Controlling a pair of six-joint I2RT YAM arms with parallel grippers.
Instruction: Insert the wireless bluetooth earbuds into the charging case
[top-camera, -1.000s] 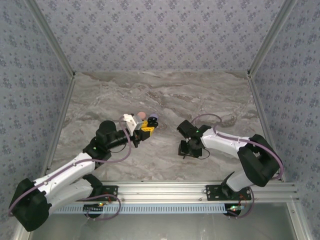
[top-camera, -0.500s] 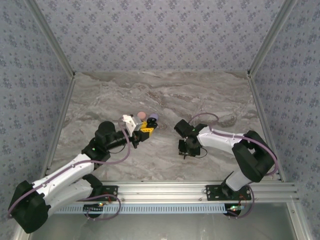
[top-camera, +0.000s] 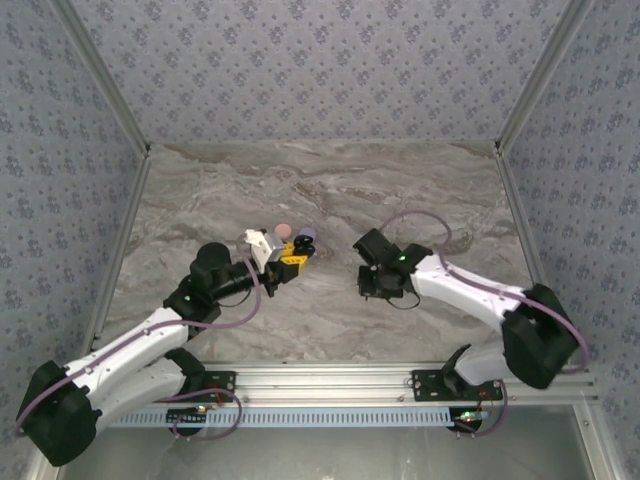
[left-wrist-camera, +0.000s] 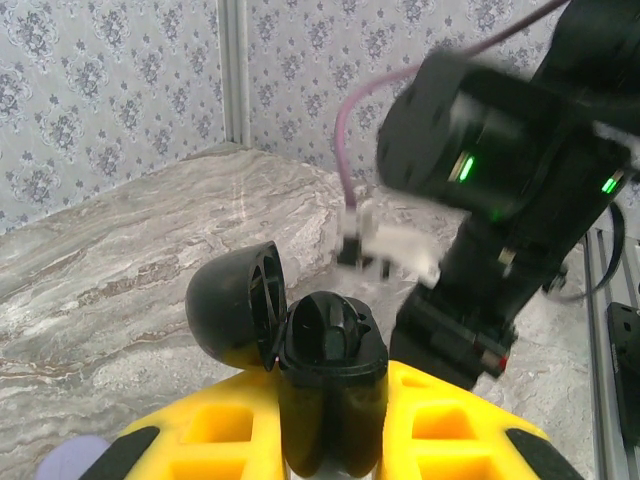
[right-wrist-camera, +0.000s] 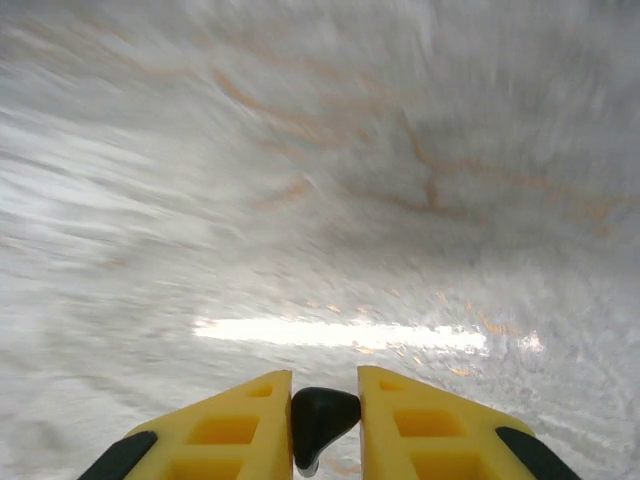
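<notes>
Right arm (top-camera: 470, 290) is the one that changed. Compared with a second ago its elbow has swung out toward the near right corner, the forearm is stretched longer, and the wrist sits a bit farther from the rail, out over the marble table (top-camera: 330, 190). The right gripper (right-wrist-camera: 325, 385) also had its yellow fingers (right-wrist-camera: 235, 425) partly apart back then, and now they're pinched right in. Left arm (top-camera: 150, 340) hasn't really budged across the three top shots, same pose, same spot.

On to the fingers. In the right wrist view the two yellow pads are nearly together with a black earbud (right-wrist-camera: 322, 415) clamped between them, its rounded end poking up out of the gap. The tabletop behind it is all motion blur, so I can't make out anything more there.

The left gripper (left-wrist-camera: 328, 395) is closed around a black charging case (left-wrist-camera: 330, 345), one finger pressed on each side of the body, holding it upright. The lid (left-wrist-camera: 232, 315) is flipped open and hangs off to the left, so the inside of the case faces up. The right arm's dark wrist, green lights on, looms just behind the case in that view.

From the top camera, a pink round thing (top-camera: 284, 231) and a lilac round thing (top-camera: 306, 237) sit on the table just beyond the left gripper's tips. Earbud and case are near each other but still apart.
</notes>
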